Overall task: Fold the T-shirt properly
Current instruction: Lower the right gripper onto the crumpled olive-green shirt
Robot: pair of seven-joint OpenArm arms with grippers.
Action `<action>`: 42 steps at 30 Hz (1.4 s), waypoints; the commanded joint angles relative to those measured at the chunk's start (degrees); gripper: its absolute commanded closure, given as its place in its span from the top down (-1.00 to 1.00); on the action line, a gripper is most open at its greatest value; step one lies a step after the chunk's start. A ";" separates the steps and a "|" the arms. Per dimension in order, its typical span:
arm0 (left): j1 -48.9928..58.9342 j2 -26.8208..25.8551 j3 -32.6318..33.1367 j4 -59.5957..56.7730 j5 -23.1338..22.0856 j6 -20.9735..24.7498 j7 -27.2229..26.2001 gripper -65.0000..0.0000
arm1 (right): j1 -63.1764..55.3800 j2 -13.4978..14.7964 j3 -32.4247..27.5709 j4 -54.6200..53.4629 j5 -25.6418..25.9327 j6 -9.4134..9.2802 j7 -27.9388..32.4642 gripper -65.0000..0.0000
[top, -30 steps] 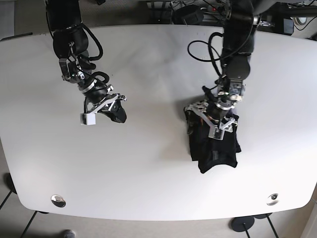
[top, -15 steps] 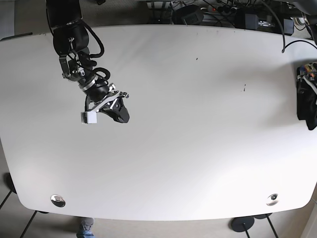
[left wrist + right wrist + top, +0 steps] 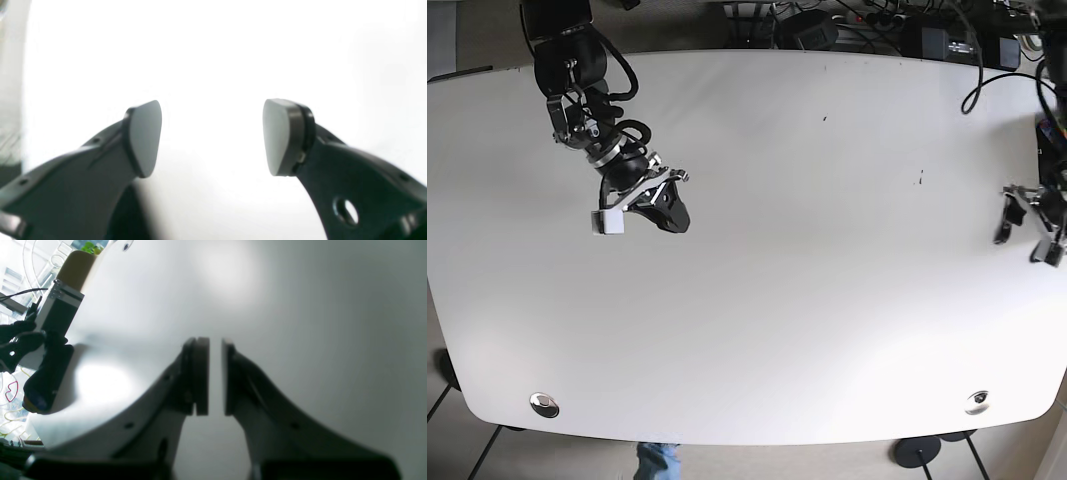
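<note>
The white table fills most of the base view, and both arms hang over it well apart from each other. The left gripper sits out at the far right edge of that view, over the rim of the table, with its jaws spread; from its own wrist camera the left gripper is plainly released, the two grey pads standing wide apart with only bright bare tabletop between them. The right gripper hovers over the upper left part of the table, tilted down toward the middle, a small white block on its near side. In its wrist view the right gripper is all but clenched, with only a thin slit of table showing between the jaws and nothing held there. Where the T-shirt lies I cannot tell from these views. Two metal discs are set into the table's front corners, and cables crowd the floor behind its back edge
</note>
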 commanded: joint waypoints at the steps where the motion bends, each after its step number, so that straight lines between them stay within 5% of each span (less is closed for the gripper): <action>1: -0.60 3.37 -0.29 6.72 1.06 -0.01 1.51 0.32 | 0.83 1.91 0.35 0.94 0.54 0.72 1.49 -0.82; 3: -0.60 9.00 -0.20 9.62 4.75 -0.01 1.51 0.32 | 0.65 2.44 0.35 0.85 -0.77 0.72 1.58 -0.82; 9: 0.72 28.60 -0.55 17.44 21.81 1.70 0.10 0.32 | -2.07 2.44 0.44 1.12 -17.04 0.63 2.29 -0.83; 15: 11.71 38.10 1.20 24.56 28.58 6.10 -10.80 0.32 | -9.72 3.06 0.44 2.87 -19.41 0.63 9.32 -0.83; 22: 33.07 41.79 0.15 38.89 27.61 6.10 -10.98 0.31 | -25.72 1.47 5.10 12.98 -19.59 0.81 9.49 -0.83; 27: 45.65 41.52 -4.60 39.60 19.08 6.10 -12.91 0.31 | -36.10 1.03 9.94 20.02 -19.59 1.24 9.49 -0.83; 31: 45.82 41.44 -10.31 38.01 11.17 6.10 -13.00 0.31 | -35.39 1.47 9.41 18.96 -21.35 1.33 9.41 -0.82; 35: 38.61 41.70 -11.19 36.96 11.00 6.10 -11.94 0.32 | -28.98 1.74 0.62 18.26 -25.74 1.07 8.88 -0.78; 36: 37.91 41.70 -11.19 36.96 11.00 6.10 -10.45 0.32 | -27.57 1.47 -1.23 18.26 -26.36 0.81 7.47 -0.68; 40: 31.32 41.35 -11.10 36.61 11.00 6.10 -1.57 0.34 | -15.17 -0.11 -8.00 18.52 -26.44 0.63 -1.76 0.31; 42: 29.82 40.56 -11.19 36.61 11.00 6.01 1.24 0.34 | -10.43 -1.60 -8.35 18.08 -26.44 0.63 -5.01 0.53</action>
